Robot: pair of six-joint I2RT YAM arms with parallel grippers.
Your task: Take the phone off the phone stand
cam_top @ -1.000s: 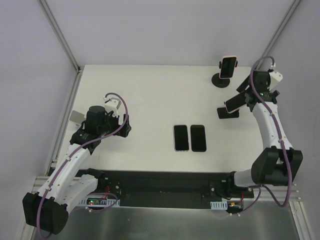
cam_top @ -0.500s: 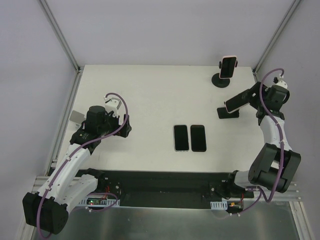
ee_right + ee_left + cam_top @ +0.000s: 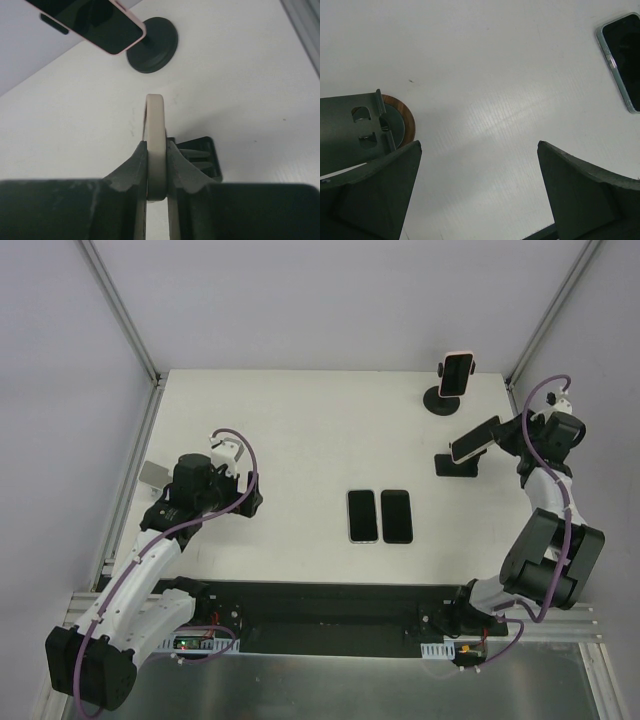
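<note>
A cream-edged phone (image 3: 474,440) leans tilted on a black phone stand (image 3: 455,465) at the right of the table. My right gripper (image 3: 503,433) is shut on its right end. The right wrist view has the phone (image 3: 154,131) edge-on, pinched between both fingers of the right gripper (image 3: 156,155), with the stand (image 3: 201,157) just behind. A pink phone (image 3: 457,373) sits upright on a round-based stand (image 3: 441,401) at the back right. My left gripper (image 3: 249,496) stays open over bare table at the left, nothing between its fingers (image 3: 370,190).
Two dark phones (image 3: 362,515) (image 3: 397,515) lie flat side by side mid-table. One of them shows in the left wrist view (image 3: 623,56). A grey stand on a wooden disc (image 3: 357,131) sits by the left gripper. A frame post (image 3: 530,335) rises behind the right arm.
My right gripper has closed from open onto the cream-edged phone's end, and the right arm has swung outward to the right. The left arm has not moved.
</note>
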